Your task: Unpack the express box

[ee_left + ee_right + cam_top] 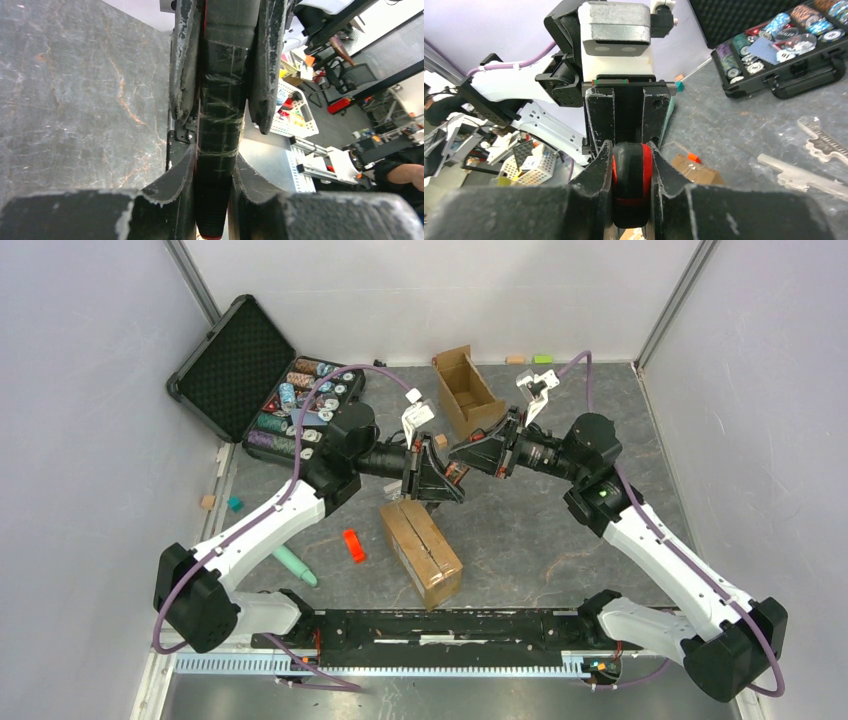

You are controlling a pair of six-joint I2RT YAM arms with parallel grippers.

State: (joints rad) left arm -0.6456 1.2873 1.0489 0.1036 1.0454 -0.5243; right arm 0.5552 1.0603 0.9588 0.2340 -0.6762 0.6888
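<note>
Low in the middle of the overhead frame the express box (420,552) is lying flat on the table (560,530), and just above it the left gripper (215,165) and right gripper (629,155) are meeting nose to nose, both clenching one black-and-red tool (220,115), with an open cardboard box (468,390) sitting farther back.

Near the express box (420,552), left fingers (438,480) meet right fingers (478,453).
</note>
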